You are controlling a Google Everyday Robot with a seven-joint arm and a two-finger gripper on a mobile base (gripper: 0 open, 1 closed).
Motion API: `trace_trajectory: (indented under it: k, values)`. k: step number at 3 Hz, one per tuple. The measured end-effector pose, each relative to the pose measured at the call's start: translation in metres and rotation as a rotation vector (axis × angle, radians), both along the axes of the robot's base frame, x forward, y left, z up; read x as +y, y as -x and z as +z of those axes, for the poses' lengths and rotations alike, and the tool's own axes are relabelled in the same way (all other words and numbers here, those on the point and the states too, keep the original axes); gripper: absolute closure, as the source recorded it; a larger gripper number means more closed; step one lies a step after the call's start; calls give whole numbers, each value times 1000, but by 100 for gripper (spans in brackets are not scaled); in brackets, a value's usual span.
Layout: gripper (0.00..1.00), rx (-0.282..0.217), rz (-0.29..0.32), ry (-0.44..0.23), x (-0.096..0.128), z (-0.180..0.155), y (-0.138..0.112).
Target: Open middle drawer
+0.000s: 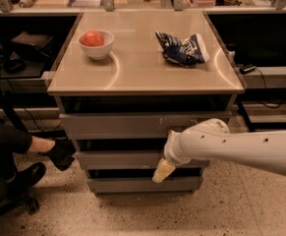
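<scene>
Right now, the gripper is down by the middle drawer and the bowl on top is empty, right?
Not quite. The bowl is not empty: the camera view shows a round red fruit in it. The rest is right: the gripper is down low, at the front of the middle drawer.

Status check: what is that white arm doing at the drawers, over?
Gripper at the middle drawer, lower edge, right of centre. Drawer looks shut. Nothing in its path; person's shoe beside the cabinet.
</scene>
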State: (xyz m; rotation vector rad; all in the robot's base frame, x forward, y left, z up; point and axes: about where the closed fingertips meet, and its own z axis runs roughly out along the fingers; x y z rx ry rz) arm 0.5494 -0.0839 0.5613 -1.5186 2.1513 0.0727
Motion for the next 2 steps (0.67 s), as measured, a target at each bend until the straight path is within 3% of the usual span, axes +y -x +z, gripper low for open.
trace_trajectory:
  k: [1,2]
  values:
    - [0,0,2,-1,1,0,0]
    - [0,18,7,-35,4,-25,-6]
